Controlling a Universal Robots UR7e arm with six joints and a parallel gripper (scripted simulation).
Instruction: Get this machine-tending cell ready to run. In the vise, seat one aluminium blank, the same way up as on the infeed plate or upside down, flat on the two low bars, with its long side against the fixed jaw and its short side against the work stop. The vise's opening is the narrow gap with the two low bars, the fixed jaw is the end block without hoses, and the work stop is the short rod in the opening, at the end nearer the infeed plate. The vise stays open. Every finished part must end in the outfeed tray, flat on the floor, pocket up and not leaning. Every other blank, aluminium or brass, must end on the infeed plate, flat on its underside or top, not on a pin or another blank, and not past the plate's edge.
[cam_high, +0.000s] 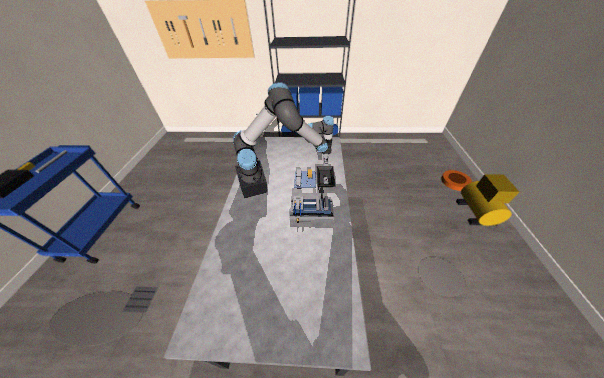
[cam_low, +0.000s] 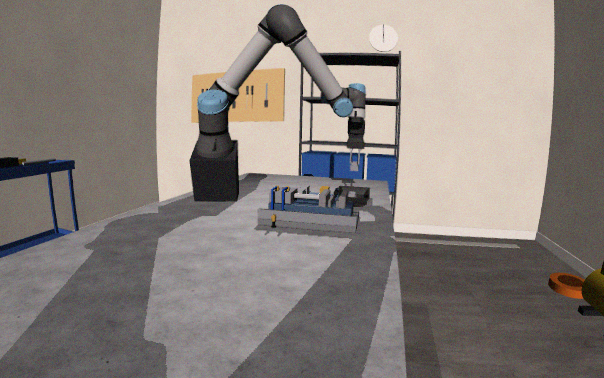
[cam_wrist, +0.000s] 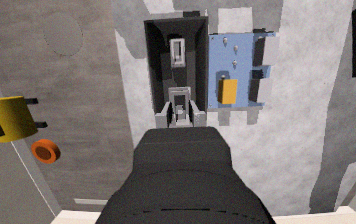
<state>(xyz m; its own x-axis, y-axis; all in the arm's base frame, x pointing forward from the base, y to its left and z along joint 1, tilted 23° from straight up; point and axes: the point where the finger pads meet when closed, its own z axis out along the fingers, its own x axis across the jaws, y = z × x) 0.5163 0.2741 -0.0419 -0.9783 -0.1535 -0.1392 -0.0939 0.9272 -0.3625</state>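
Observation:
My gripper (cam_wrist: 180, 107) is shut on a grey finished part (cam_wrist: 179, 102) with a pocket and holds it well above the dark outfeed tray. The gripper also shows in the top and exterior views (cam_high: 325, 159) (cam_low: 354, 162), high over the tray. A second grey finished part (cam_wrist: 177, 52) lies on the tray floor, towards the far end. A brass blank (cam_wrist: 228, 91) lies on the blue infeed plate (cam_wrist: 240, 70) beside the tray. The vise (cam_high: 311, 204) stands just past the plate, and a pale bar (cam_low: 306, 196) shows between its jaws.
Small pins (cam_wrist: 234, 48) stand on the infeed plate. Blue hoses (cam_low: 278, 196) rise at one end of the vise. The arm's base (cam_high: 250, 182) stands left of the fixture. A shelf with blue bins (cam_low: 345, 165) is behind the table.

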